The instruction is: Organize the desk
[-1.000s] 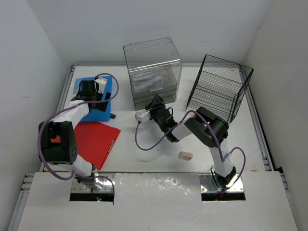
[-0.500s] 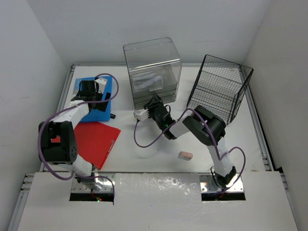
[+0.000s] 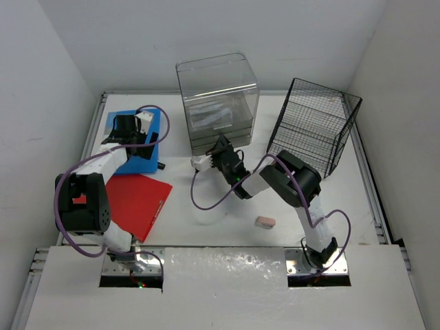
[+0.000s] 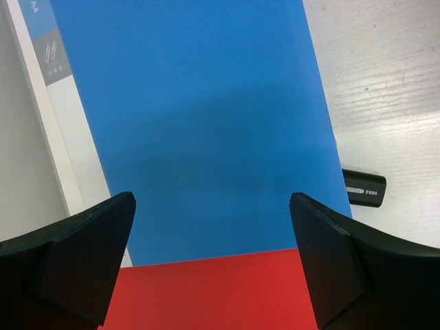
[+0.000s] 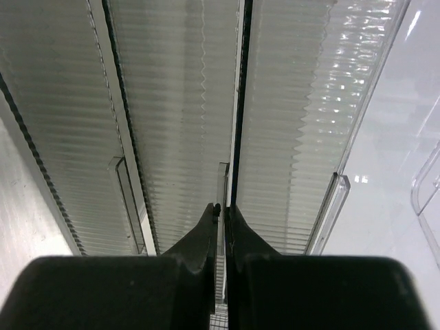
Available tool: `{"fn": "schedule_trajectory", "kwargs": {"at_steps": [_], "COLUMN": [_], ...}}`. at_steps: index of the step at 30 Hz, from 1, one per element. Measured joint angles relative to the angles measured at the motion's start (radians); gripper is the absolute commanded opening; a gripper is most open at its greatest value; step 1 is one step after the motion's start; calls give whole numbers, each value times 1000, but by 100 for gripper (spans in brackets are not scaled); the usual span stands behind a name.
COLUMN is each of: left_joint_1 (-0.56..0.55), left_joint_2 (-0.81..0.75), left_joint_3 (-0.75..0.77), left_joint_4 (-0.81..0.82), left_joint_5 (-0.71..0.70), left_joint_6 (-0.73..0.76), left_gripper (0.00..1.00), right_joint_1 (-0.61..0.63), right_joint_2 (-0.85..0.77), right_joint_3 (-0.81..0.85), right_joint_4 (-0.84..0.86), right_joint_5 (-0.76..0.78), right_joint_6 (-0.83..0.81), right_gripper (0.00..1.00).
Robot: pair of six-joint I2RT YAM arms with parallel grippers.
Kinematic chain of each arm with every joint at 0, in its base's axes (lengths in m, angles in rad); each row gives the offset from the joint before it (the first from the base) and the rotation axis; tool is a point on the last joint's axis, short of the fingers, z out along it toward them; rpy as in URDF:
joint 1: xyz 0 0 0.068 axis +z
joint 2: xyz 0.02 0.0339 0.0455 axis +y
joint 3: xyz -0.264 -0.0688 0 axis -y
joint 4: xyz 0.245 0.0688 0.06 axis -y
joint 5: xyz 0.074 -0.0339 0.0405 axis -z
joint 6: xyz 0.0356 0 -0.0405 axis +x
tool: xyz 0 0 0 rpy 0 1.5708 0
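Note:
The white desk (image 3: 206,230) holds a blue folder (image 3: 157,135) and a red folder (image 3: 141,196) at the left. My left gripper (image 3: 129,132) hovers over the blue folder (image 4: 199,117), wide open and empty (image 4: 212,201); the red folder's edge (image 4: 213,289) lies just below it. My right gripper (image 3: 221,150) is at the front of the clear drawer box (image 3: 218,103). In the right wrist view its jaws (image 5: 222,207) are shut on the thin clear handle (image 5: 221,180) of a ribbed drawer (image 5: 179,103).
A black wire rack (image 3: 313,124) stands tilted at the back right. A small black stick (image 3: 162,166) lies beside the blue folder, also in the left wrist view (image 4: 364,187). A pink eraser (image 3: 265,221) lies near the front centre.
My right gripper has moved a little left, closer to the drawer box front. The left arm has not moved.

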Motion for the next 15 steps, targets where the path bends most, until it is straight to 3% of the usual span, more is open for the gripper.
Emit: {"fn": "schedule_trajectory", "kwargs": {"at_steps": [15], "left_joint_1": [0], "left_joint_2": [0], "left_joint_3": [0], "left_joint_4": [0], "left_joint_5": [0], "left_joint_6": [0], "left_gripper": [94], "right_joint_1": [44], "right_joint_2": [-112], "right_joint_3": [-207], "right_joint_4": [74], "right_joint_5": [0], "right_joint_6": [23], "right_gripper": [0]}}
